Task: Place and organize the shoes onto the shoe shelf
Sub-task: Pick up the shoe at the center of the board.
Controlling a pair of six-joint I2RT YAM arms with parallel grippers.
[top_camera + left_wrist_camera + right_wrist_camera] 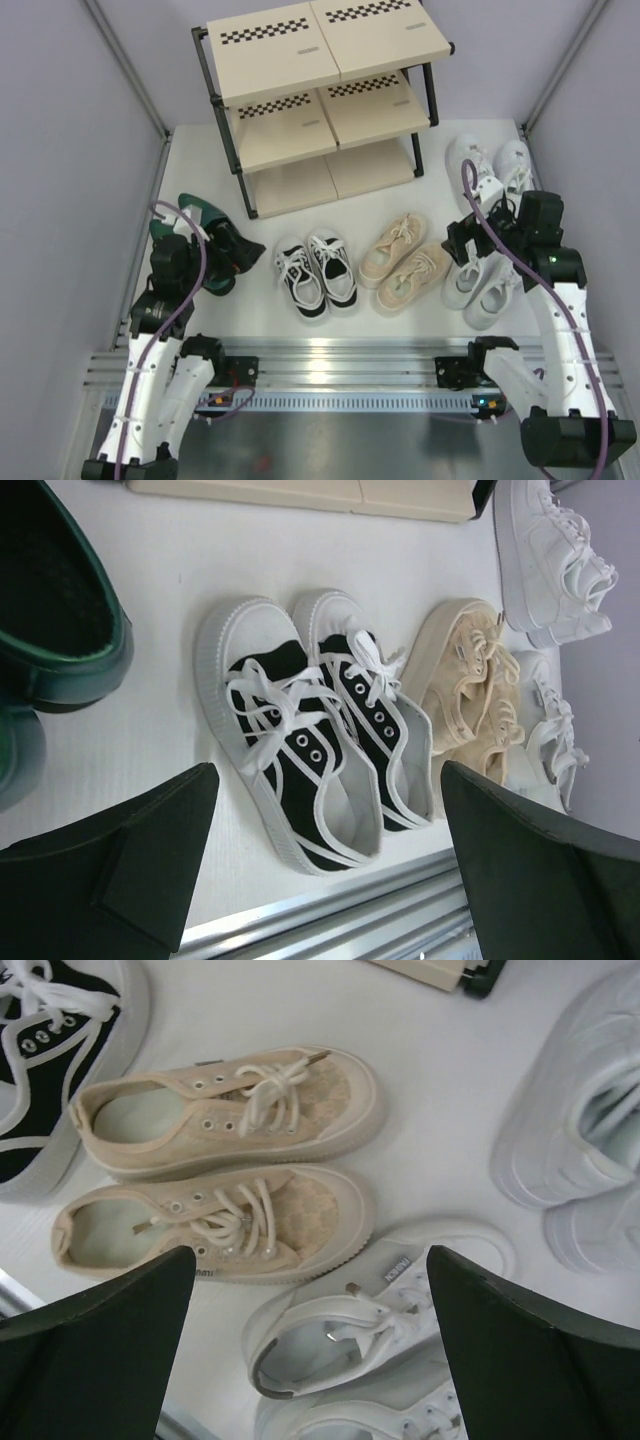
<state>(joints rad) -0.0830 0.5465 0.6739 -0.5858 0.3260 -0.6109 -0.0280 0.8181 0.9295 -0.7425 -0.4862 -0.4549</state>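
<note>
With jaws spread wide and empty, the left gripper (328, 775) hangs over black-and-white sneakers (300, 735) at frame centre, the right gripper (310, 1255) over beige sneakers (225, 1165).

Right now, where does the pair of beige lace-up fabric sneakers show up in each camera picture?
Top external: beige lace-up sneakers right of centre, in front of the black-framed shoe shelf.
Left wrist: the pair right of centre, toes upward.
Right wrist: the pair left of centre, toes rightward.
Shared landmark: black-and-white lace sneakers, beside them in all three views.
</note>
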